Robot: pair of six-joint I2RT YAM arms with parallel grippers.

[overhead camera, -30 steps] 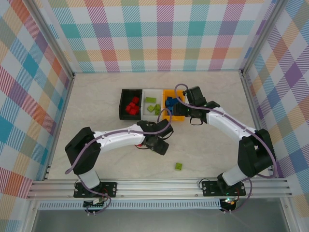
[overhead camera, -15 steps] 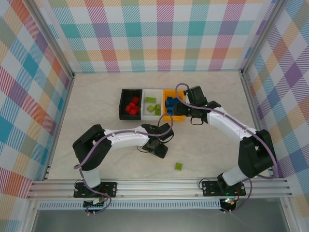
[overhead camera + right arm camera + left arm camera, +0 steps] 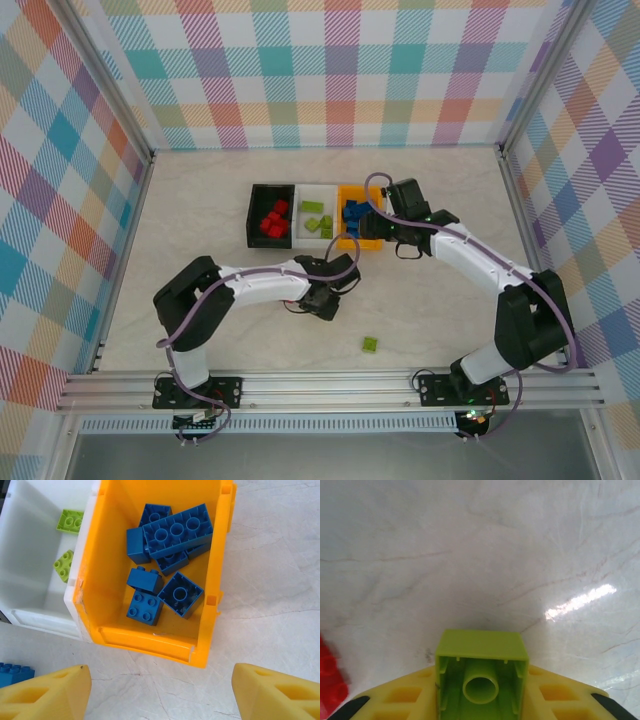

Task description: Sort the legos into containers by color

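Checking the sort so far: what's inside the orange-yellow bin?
Only blue legos, roughly seven, in the orange-yellow bin. A long brick lies on top of the pile, so whatever sits beneath it is hidden.

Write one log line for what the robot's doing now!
left fingers: shut on small lime green plastic brick | right fingers: open near orange-yellow plastic bin holding blue plastic bricks

L claw (image 3: 481,702) clamped on lime lego (image 3: 481,652), R claw (image 3: 161,692) spread wide
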